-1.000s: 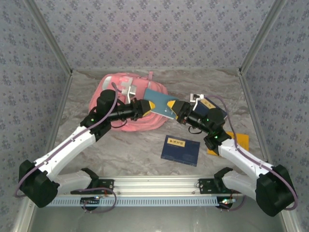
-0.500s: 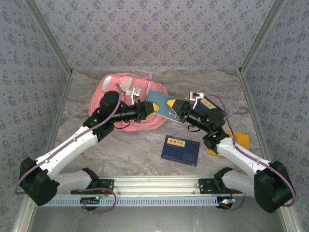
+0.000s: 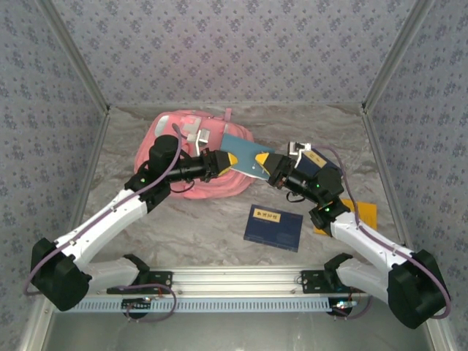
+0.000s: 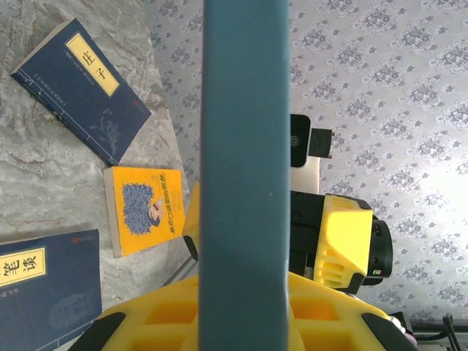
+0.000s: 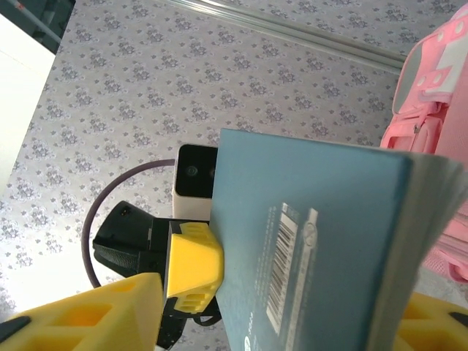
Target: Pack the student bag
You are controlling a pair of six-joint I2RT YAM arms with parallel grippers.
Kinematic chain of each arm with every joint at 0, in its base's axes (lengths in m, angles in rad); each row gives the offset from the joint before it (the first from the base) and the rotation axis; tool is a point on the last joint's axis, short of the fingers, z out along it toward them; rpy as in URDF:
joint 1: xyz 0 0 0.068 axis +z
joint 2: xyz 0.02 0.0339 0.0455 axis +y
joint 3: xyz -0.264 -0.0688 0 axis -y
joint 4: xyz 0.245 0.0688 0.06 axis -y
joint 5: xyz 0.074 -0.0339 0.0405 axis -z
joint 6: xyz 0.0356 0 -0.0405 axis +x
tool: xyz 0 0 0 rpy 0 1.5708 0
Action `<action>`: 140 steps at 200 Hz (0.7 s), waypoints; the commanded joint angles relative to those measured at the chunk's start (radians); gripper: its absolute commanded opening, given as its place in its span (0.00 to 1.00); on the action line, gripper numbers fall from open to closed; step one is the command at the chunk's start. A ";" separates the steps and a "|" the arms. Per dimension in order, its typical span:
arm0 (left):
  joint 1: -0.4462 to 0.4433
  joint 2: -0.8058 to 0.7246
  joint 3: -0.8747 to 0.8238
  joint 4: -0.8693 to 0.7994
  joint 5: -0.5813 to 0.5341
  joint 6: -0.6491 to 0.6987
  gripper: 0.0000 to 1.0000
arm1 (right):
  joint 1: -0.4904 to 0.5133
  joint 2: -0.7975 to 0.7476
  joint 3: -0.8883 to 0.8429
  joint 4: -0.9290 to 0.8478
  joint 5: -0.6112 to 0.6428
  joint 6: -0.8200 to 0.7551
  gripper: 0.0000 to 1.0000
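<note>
Well, the pink backpack (image 3: 170, 126) lay at the back of the table (image 3: 197, 219), the teal book (image 3: 245, 157) held up just by its right side. The left claw (image 3: 225, 162) pinched one end; the right claw (image 3: 267, 167) straddled the other, grip unclear to me, and should clamp firmly before any handover.

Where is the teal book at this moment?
In the top view, the teal book is held up near the middle of the table, between the left gripper and the right gripper, just right of the pink backpack.
</note>
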 commanded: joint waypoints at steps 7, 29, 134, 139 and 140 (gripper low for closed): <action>0.011 0.006 -0.004 0.050 -0.014 0.017 0.00 | 0.006 -0.029 -0.002 0.023 -0.016 0.002 0.47; 0.008 0.007 -0.010 0.055 -0.008 0.012 0.00 | -0.001 -0.029 -0.001 -0.005 -0.005 -0.006 0.35; 0.000 0.024 -0.021 0.204 0.025 -0.138 0.00 | -0.030 0.012 -0.026 0.088 0.003 0.008 0.57; -0.002 0.025 -0.021 0.208 0.024 -0.141 0.00 | -0.030 0.020 -0.026 0.111 0.003 0.020 0.56; -0.002 0.026 -0.021 0.209 0.024 -0.142 0.00 | -0.030 0.022 -0.027 0.119 0.003 0.023 0.56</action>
